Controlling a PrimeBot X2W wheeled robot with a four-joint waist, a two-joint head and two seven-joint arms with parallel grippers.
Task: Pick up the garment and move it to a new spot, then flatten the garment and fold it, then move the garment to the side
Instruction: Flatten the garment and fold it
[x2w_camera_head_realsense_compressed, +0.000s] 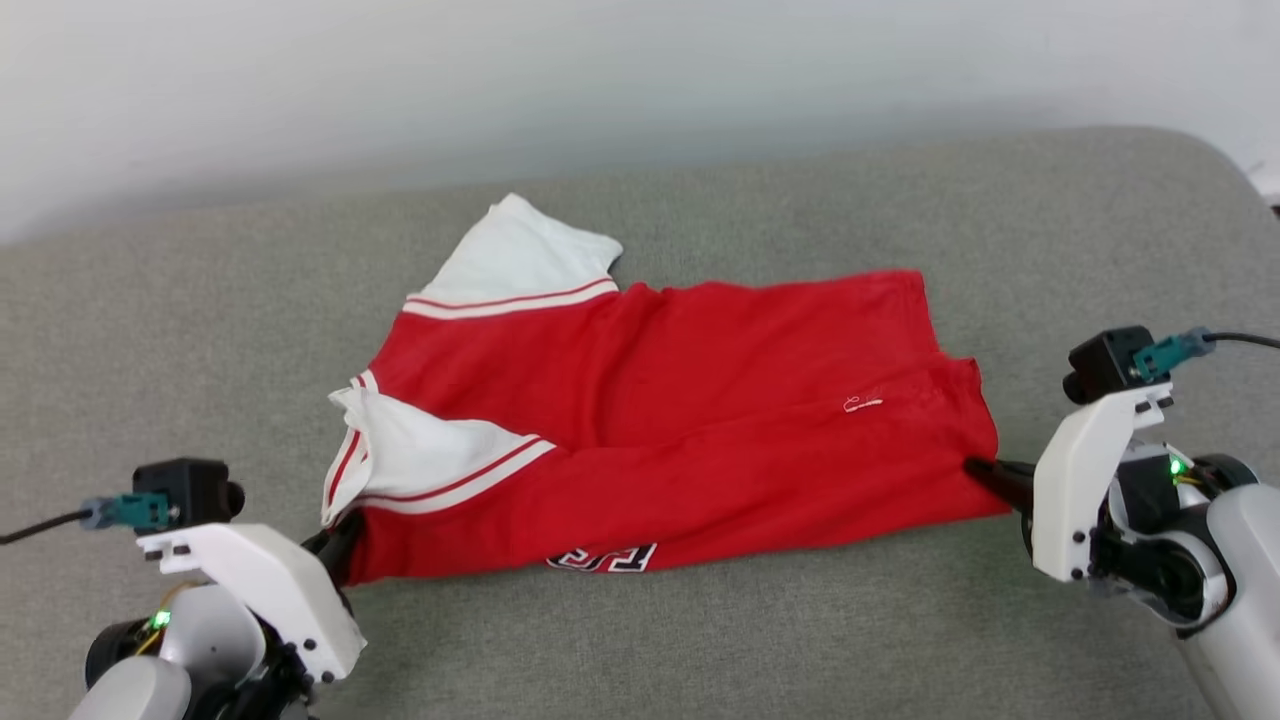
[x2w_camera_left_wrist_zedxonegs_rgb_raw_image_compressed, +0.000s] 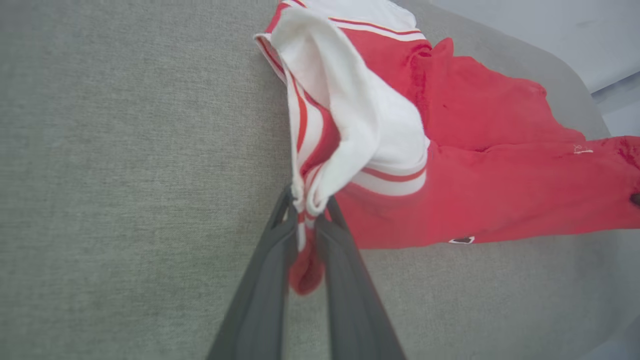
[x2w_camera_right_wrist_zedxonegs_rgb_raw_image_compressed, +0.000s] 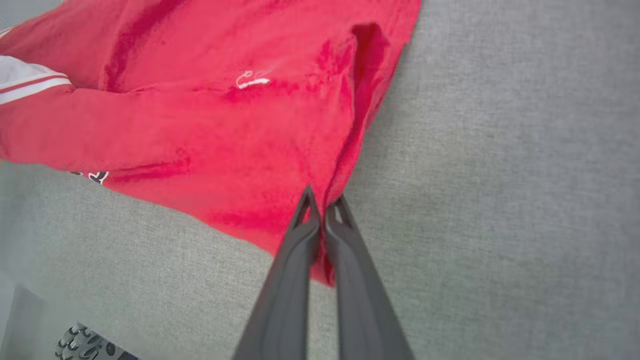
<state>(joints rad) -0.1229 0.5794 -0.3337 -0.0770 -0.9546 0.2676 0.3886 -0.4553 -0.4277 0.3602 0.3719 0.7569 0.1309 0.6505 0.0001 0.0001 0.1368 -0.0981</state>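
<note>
Since our left fingers (x2w_camera_left_wrist_zedxonegs_rgb_raw_image_compressed: 265, 280) clamp the shirt (x2w_camera_head_realsense_compressed: 680, 430) at its sleeve end and our right fingers (x2w_camera_right_wrist_zedxonegs_rgb_raw_image_compressed: 287, 280) pinch its hem corner on the grey cushion (x2w_camera_head_realsense_compressed: 800, 620), we're probably mid-fold; next: release both ends onto the cushion.

Block lettering (x2w_camera_head_realsense_compressed: 602, 558), white with a dark outline, peeks from the shirt's (x2w_camera_head_realsense_compressed: 680, 400) folded near edge, too cut off to read. A small white stitched squiggle (x2w_camera_head_realsense_compressed: 862, 404) spells nothing legible.
</note>
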